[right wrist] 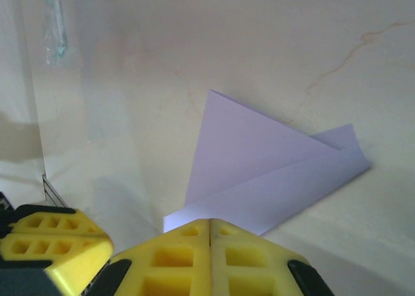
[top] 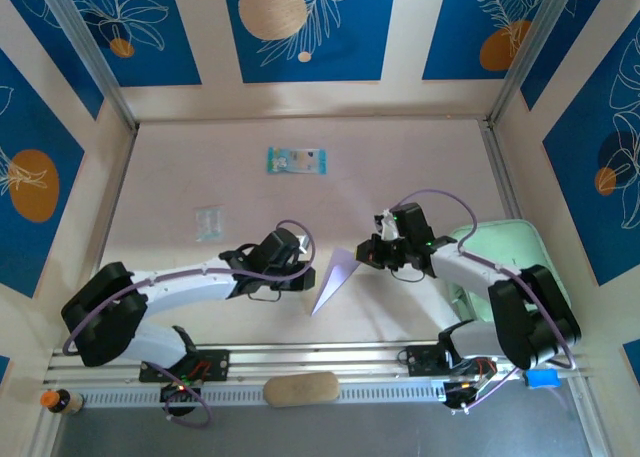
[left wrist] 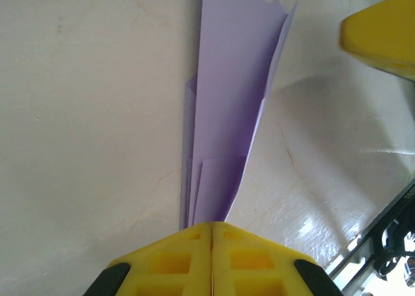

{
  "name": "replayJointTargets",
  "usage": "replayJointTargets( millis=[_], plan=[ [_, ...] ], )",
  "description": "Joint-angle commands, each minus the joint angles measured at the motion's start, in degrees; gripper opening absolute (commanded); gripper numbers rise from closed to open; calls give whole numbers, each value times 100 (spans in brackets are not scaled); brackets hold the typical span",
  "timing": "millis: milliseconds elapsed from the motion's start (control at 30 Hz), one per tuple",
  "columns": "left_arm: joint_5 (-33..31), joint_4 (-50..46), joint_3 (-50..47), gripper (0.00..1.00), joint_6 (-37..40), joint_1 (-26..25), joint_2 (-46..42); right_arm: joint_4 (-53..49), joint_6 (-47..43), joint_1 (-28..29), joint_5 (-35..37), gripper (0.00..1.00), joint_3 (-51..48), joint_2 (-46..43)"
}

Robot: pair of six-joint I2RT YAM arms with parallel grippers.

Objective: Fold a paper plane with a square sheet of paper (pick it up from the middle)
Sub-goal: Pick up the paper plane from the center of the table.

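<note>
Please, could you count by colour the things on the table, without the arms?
Lilac paper plane: 1
Blue-green printed packet: 1
Clear small packet: 1
Mint-green tray: 1
Total: 4

You are getting no readable text, brand or number from any view. The small blue-green printed packet (top: 296, 161) lying on the table (top: 420, 167) is showing some print in the top view, but its lettering is coming through too small and blurred for you to make out. The blue wall panels (top: 340, 37) are carrying drawn white leaves and tan or orange round shapes, not writing.
</note>
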Motion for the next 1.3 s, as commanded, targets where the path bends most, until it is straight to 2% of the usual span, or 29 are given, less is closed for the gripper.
replayJointTargets(
  millis=[0, 133, 233, 400, 800, 1267],
  plan=[
    [-130, -187, -99, 7, 123, 70, -142, -171, -173, 73, 81, 3, 24, -380],
    [-113, -196, -98, 9, 99, 113, -78, -353, -131, 65, 231, 5, -3, -618],
    [2, -146, -73, 14, 80, 189, 53, -427, -17, 88, 220, 5, 10, -595],
    [472, 219, 11, 21, 102, 328, 490, -252, 389, 184, 134, 5, -267, -601],
    [1390, 1016, 173, 32, 154, 430, 1336, -388, 785, 660, 212, 15, -508, -678],
    [1872, 1353, 208, 35, 141, 434, 1640, -124, 995, 903, 90, 15, -620, -172]
  ],
)
